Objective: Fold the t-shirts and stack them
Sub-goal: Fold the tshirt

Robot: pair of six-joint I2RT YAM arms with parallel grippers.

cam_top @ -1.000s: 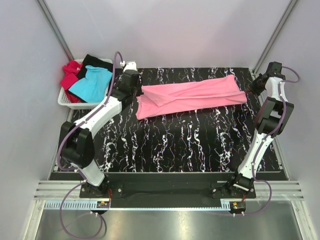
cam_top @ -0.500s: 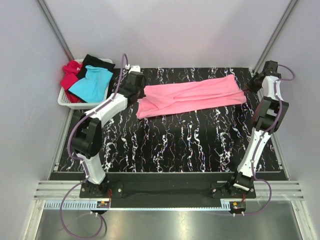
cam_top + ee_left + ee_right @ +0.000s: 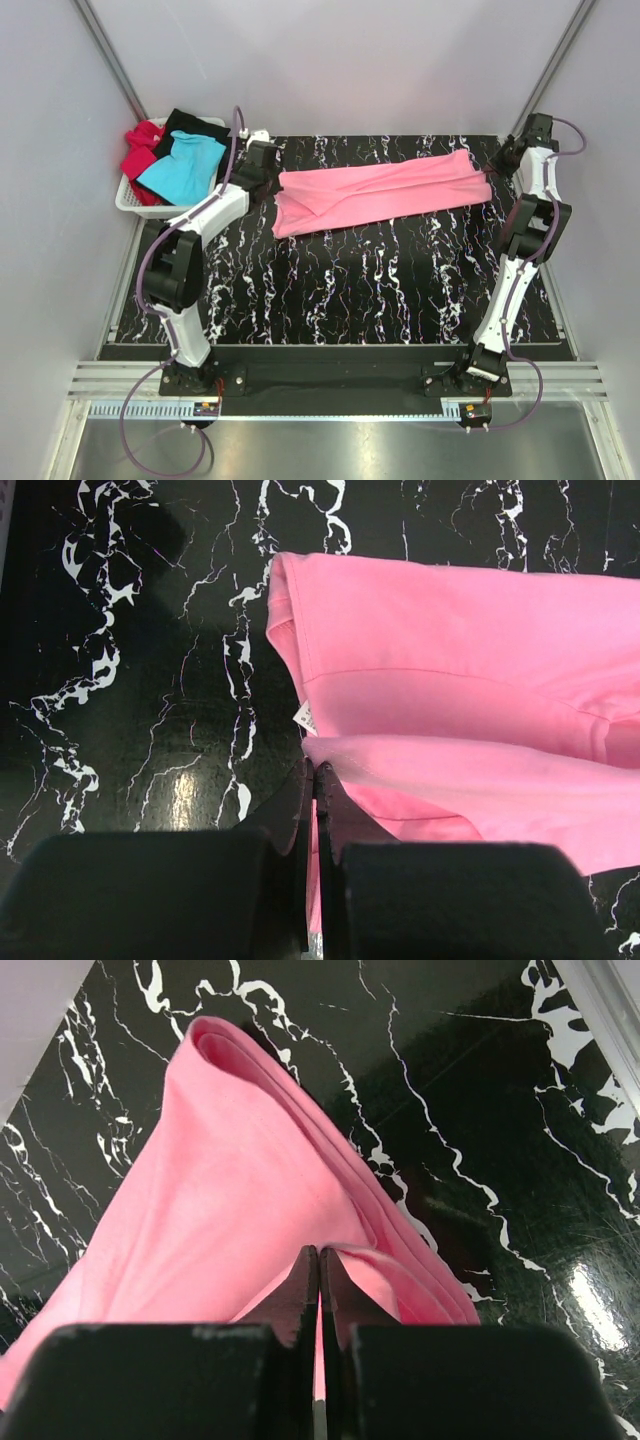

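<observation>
Left pincer: pinching pink t-shirt end.
Right pincer: pinching other end.
Change: shirt barely moved.
Meaning: likely positioning for fold.

1. The left arm and the right arm are showing white shells broken up by black joints.
2. A thin purple cable is running along each arm and looping out near its black base.
3. The left claw and the right claw are each showing two flat black fingers, tapering to thin tips from blocky black bodies.
</observation>
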